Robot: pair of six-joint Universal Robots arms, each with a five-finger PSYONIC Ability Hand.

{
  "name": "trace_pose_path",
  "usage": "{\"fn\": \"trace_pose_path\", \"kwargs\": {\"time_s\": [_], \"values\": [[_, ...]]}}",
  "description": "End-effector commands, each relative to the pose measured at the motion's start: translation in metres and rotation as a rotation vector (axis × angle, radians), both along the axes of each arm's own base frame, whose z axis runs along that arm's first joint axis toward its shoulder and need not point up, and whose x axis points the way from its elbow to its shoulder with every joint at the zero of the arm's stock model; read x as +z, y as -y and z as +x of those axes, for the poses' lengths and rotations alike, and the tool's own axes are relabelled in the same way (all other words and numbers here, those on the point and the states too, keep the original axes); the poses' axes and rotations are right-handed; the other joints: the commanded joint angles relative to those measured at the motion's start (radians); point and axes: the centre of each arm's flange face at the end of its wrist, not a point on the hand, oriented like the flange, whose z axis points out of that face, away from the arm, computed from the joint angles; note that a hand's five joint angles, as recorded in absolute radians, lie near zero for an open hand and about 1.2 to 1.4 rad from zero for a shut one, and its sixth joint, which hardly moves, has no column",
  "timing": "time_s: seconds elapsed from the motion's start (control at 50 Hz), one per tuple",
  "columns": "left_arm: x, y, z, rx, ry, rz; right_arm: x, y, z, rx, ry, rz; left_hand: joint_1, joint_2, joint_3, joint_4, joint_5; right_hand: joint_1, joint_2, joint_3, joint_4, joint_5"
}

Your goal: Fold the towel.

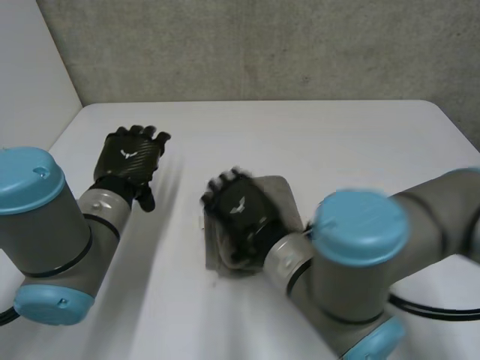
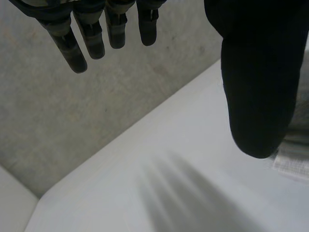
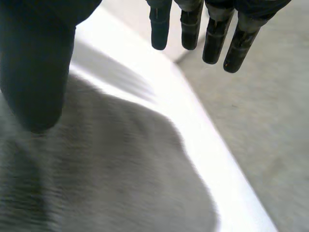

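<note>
A grey towel (image 1: 282,196), folded into a small square, lies at the middle of the white table (image 1: 337,142). My right hand (image 1: 241,216) hovers over it with fingers straight and open, covering most of the towel's left part. In the right wrist view the towel (image 3: 96,183) spreads under the palm of my right hand (image 3: 34,72), which holds nothing. My left hand (image 1: 131,159) is open over bare table, well to the left of the towel. In the left wrist view my left hand (image 2: 256,87) is spread and empty, and an edge of the towel (image 2: 292,162) with a white label shows past the thumb.
A grey wall (image 1: 262,45) runs along the table's far edge. The table's rounded far-left corner (image 1: 84,106) lies beyond my left hand. Both arms reach in from the near side.
</note>
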Motion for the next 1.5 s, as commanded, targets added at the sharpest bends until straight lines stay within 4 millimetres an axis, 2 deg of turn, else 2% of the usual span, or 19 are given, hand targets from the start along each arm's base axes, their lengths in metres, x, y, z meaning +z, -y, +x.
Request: {"fn": "trace_pose_path", "kwargs": {"time_s": [0.02,0.16,0.24,0.32,0.42,0.66,0.76,0.8,0.82,0.84,0.86,0.92,0.94,0.96,0.98,1.02,1.08,1.26,1.5], "values": [[0.026,-0.008,-0.041,-0.126,-0.170,-0.030,0.058,0.039,-0.047,-0.215,0.248,0.117,0.112,0.118,0.119,0.119,0.086,-0.053,-0.085,-0.069,-0.072,-0.092],[0.021,-0.009,-0.064,-0.208,-0.301,0.080,0.065,0.077,-0.098,-0.395,0.354,0.410,0.189,0.195,0.196,0.196,0.163,-0.053,-0.085,-0.069,-0.072,-0.092],[-0.009,-0.016,-0.084,-0.265,-0.309,0.235,0.065,0.086,-0.103,-0.372,0.384,0.483,0.165,0.172,0.173,0.173,0.140,-0.053,-0.085,-0.069,-0.072,-0.092],[-0.044,-0.018,-0.090,-0.248,-0.292,0.359,0.039,0.096,-0.099,-0.341,0.362,0.576,0.116,0.122,0.123,0.123,0.090,-0.053,-0.085,-0.069,-0.072,-0.092],[-0.066,-0.016,-0.085,-0.202,-0.253,0.411,0.017,0.101,-0.091,-0.339,0.323,0.612,0.109,0.116,0.117,0.117,0.084,-0.053,-0.085,-0.069,-0.072,-0.092],[-0.074,0.000,-0.049,-0.043,-0.198,0.465,-0.033,0.102,-0.060,-0.318,0.214,0.657,0.010,0.016,0.017,0.017,-0.016,-0.053,-0.085,-0.069,-0.072,-0.092],[-0.047,-0.002,-0.051,-0.071,-0.222,0.412,-0.009,0.107,-0.060,-0.341,0.165,0.532,0.010,0.016,0.017,0.017,-0.016,-0.053,-0.085,-0.069,-0.072,-0.092],[-0.032,-0.002,-0.052,-0.082,-0.237,0.379,0.042,0.107,-0.063,-0.327,0.239,0.424,0.010,0.016,0.017,0.017,-0.016,-0.053,-0.085,-0.069,-0.072,-0.092],[-0.016,-0.004,-0.052,-0.095,-0.246,0.341,0.043,0.107,-0.063,-0.326,0.239,0.423,0.015,0.022,0.023,0.023,-0.010,-0.053,-0.085,-0.069,-0.072,-0.092],[-0.016,-0.004,-0.052,-0.095,-0.246,0.341,0.069,0.106,-0.067,-0.326,0.290,0.373,0.015,0.022,0.023,0.023,-0.010,-0.053,-0.085,-0.069,-0.072,-0.092],[0.004,-0.006,-0.051,-0.109,-0.255,0.294,0.095,0.103,-0.070,-0.317,0.345,0.330,0.018,0.025,0.026,0.026,-0.007,-0.053,-0.085,-0.069,-0.072,-0.092],[0.050,-0.012,-0.046,-0.130,-0.270,0.174,0.120,0.101,-0.074,-0.313,0.409,0.288,0.018,0.025,0.026,0.026,-0.007,-0.053,-0.085,-0.069,-0.072,-0.092],[0.073,-0.014,-0.040,-0.127,-0.279,0.109,0.143,0.102,-0.082,-0.326,0.473,0.251,0.018,0.025,0.026,0.026,-0.007,-0.053,-0.085,-0.069,-0.072,-0.092],[0.073,-0.014,-0.040,-0.127,-0.279,0.108,0.164,0.105,-0.095,-0.361,0.534,0.214,0.018,0.025,0.026,0.026,-0.007,-0.053,-0.085,-0.069,-0.072,-0.092],[0.096,-0.018,-0.035,-0.127,-0.298,0.048,0.164,0.106,-0.095,-0.362,0.535,0.214,0.018,0.025,0.026,0.026,-0.007,-0.053,-0.085,-0.069,-0.072,-0.092],[0.115,-0.020,-0.029,-0.118,-0.318,0.000,0.194,0.114,-0.127,-0.460,0.608,0.135,0.010,0.016,0.017,0.017,-0.016,-0.053,-0.085,-0.069,-0.072,-0.092],[0.141,-0.019,-0.004,-0.041,-0.335,-0.046,0.213,0.113,-0.150,-0.547,0.639,0.076,0.001,0.007,0.008,0.008,-0.025,-0.053,-0.085,-0.069,-0.072,-0.092],[0.154,-0.020,0.022,0.039,-0.329,0.034,0.219,0.105,-0.166,-0.631,0.610,0.051,-0.002,0.004,0.005,0.005,-0.028,-0.053,-0.085,-0.069,-0.072,-0.092],[0.148,-0.023,0.022,0.035,-0.326,0.053,0.215,0.106,-0.163,-0.637,0.574,0.048,-0.002,0.004,0.005,0.005,-0.028,-0.053,-0.085,-0.069,-0.072,-0.092]]}}
